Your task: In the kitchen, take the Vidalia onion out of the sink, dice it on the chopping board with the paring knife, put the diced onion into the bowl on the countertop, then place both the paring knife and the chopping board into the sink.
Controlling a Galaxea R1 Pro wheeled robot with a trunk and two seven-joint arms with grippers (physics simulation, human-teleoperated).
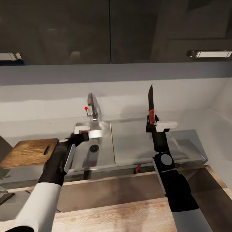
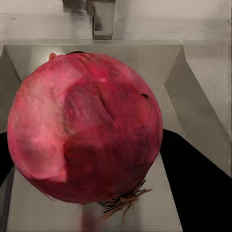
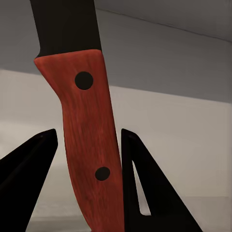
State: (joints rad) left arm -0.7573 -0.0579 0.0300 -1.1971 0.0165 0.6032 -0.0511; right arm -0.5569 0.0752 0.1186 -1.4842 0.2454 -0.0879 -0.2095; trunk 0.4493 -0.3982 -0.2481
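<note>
**Onion in my left grip, knife upright in my right, both over the sink**

Filling the left wrist view, the Vidalia onion (image 2: 84, 128) is sitting right up against the lens: a round, red-skinned bulb with its dry root tuft pointing down in the picture. I am seeing the dark fingers of my left gripper (image 1: 83, 132) showing on either side of it, so the jaws are clenched around the onion. In the head view that gripper is hovering over the sink (image 1: 104, 145), above the basin near the chrome tap (image 1: 91, 108) with its red-tipped lever; the round drain (image 1: 94, 148) is lying just below and beside it.

My right gripper (image 1: 154, 125) is clamping the paring knife (image 1: 150, 103) by its red handle, and the dark blade is pointing straight up against the pale wall. In the right wrist view the handle (image 3: 92, 145), with two dark rivets, is standing between the two black fingers (image 3: 29, 169). This hand is hanging over the flat drainboard (image 1: 141, 141).

Off to the left, the chopping board (image 1: 27, 152) is lying on the countertop (image 1: 212, 129) beside the basin, slot handle toward the sink.
</note>
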